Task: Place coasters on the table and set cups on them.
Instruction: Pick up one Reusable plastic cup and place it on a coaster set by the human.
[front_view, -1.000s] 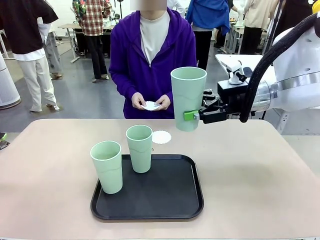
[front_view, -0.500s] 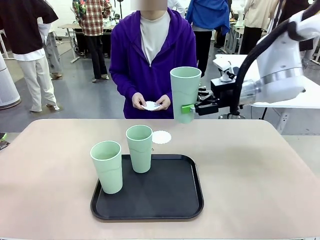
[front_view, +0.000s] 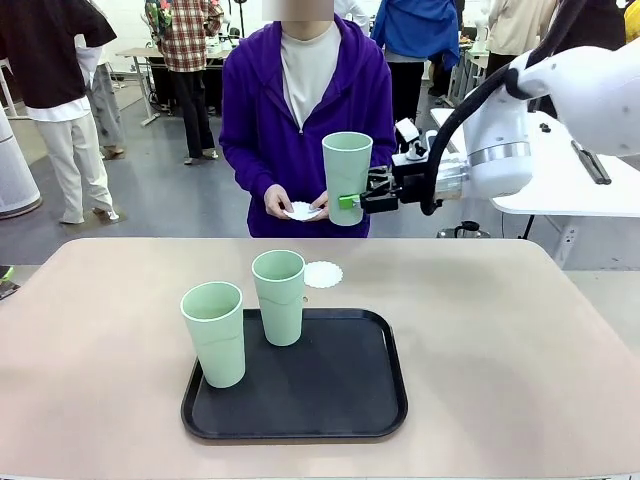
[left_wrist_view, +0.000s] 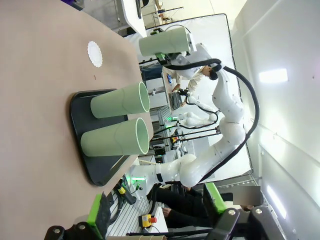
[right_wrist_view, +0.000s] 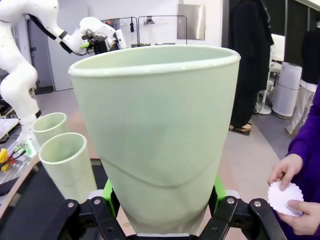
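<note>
Grips one cup (front_view: 347, 178) low on its wall w/ R jaws clamped tight, green pads (right_wrist_view: 108, 192) pressed to either side near base. Holds it upright in mid-air, clear of worktop (front_view: 500, 340), above far edge and right in front of person's torso, just beside person's hands (front_view: 276, 203). Pinches a 2nd coaster (front_view: 301, 211) betw. those hands, off the worktop. Leaves 1st coaster (front_view: 323, 274) flat on worktop, bare, just past far rim of black tray (front_view: 345, 405), below and a bit L of raised cup, well apart from it. Stands other two cups upright on tray's L half: front cup (front_view: 214, 333) near L rim, rear cup (front_view: 279, 297) just behind and to R, close, but can't tell if touching. Spreads L jaws wide apart w/ nothing betw. them, pointing along worktop toward tray, both tray cups and R arm (left_wrist_view: 220, 100) w/ its cup farther off.
</note>
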